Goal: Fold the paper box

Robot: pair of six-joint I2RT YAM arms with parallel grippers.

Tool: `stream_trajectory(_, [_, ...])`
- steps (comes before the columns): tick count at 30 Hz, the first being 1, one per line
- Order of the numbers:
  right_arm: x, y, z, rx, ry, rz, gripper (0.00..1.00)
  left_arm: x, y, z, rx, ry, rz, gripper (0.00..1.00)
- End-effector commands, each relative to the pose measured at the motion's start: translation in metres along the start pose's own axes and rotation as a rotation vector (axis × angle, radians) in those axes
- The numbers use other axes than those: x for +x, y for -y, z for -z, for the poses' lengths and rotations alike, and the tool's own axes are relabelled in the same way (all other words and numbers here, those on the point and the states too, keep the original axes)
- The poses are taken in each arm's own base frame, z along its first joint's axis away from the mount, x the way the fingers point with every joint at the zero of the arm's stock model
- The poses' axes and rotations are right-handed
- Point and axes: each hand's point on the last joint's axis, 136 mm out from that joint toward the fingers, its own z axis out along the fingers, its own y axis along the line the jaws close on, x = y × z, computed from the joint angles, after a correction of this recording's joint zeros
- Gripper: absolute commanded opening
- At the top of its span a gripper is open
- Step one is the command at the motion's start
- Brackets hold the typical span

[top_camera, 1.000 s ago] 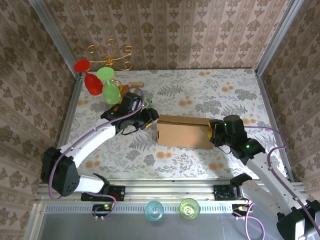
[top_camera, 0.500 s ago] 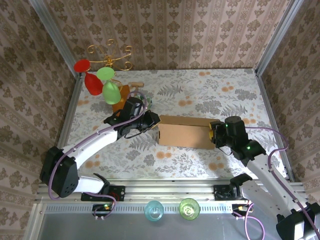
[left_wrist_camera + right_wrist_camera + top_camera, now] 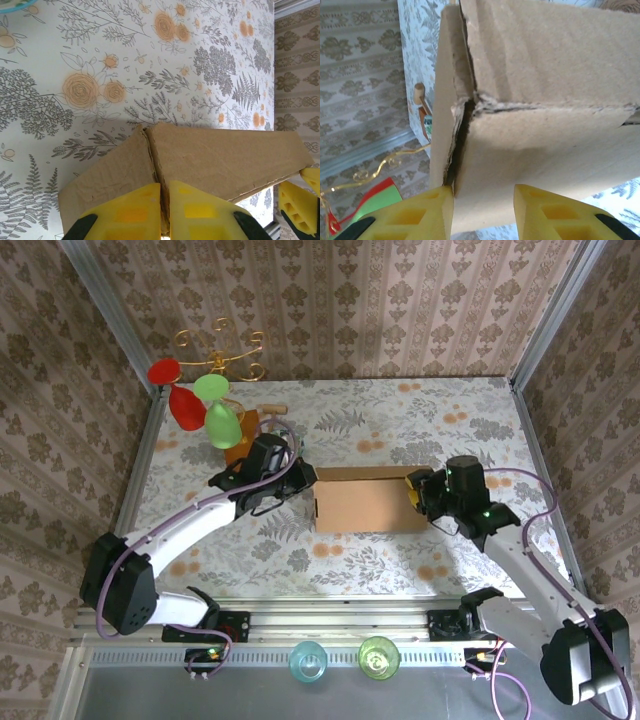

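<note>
The paper box [image 3: 365, 502], plain brown cardboard, lies at the middle of the table with its long side running left to right. My left gripper [image 3: 306, 481] is at its left end. In the left wrist view the yellow fingers [image 3: 125, 212] stand almost together, pinching a thin cardboard edge of the paper box [image 3: 220, 160] between them. My right gripper [image 3: 416, 490] is at the box's right end. In the right wrist view its jaws [image 3: 484, 212] stand apart against the end panel of the paper box [image 3: 540, 145], the left fingertip [image 3: 427, 210] beside a gaping corner seam.
An orange-brown wooden board [image 3: 240, 440] lies just behind the left arm. A gold stand [image 3: 220, 345] with red and green glasses [image 3: 200, 405] fills the far left corner. A blue cup [image 3: 308, 662] and a green cup [image 3: 378, 656] sit below the rail.
The left gripper has closed onto the box's left end. The right gripper has shifted toward the far side along the right end, and the box has moved slightly with it.
</note>
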Motion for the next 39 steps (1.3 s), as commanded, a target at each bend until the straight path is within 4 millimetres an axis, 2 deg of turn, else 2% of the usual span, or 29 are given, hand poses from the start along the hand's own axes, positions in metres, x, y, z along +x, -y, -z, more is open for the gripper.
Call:
stream_trajectory(1, [0.014, 0.032, 0.009, 0.029, -0.054, 0.029, 0.39, 0.015, -0.006, 0.009, -0.004, -0.009, -0.033, 0.15])
stream_trajectory(6, [0.021, 0.063, 0.022, 0.022, -0.058, 0.016, 0.39, 0.029, -0.013, 0.020, -0.006, -0.008, -0.034, 0.19])
stream_trajectory(13, [0.027, 0.094, 0.032, 0.045, -0.066, 0.003, 0.38, 0.051, -0.019, 0.011, 0.001, -0.060, -0.024, 0.19])
stream_trajectory(21, [0.028, 0.140, 0.041, 0.182, -0.057, 0.013, 0.34, 0.076, -0.034, 0.009, -0.047, -0.112, -0.012, 0.19])
stream_trajectory(27, [0.028, 0.160, 0.056, 0.250, -0.042, 0.037, 0.33, 0.090, -0.049, 0.015, -0.074, -0.124, 0.004, 0.19])
stream_trajectory(32, [0.028, 0.164, 0.070, 0.274, -0.028, 0.061, 0.33, 0.096, -0.058, 0.021, -0.089, -0.121, 0.018, 0.19])
stream_trajectory(39, [0.031, 0.180, 0.073, 0.356, -0.051, 0.096, 0.32, 0.108, -0.074, 0.012, -0.102, -0.140, 0.067, 0.20])
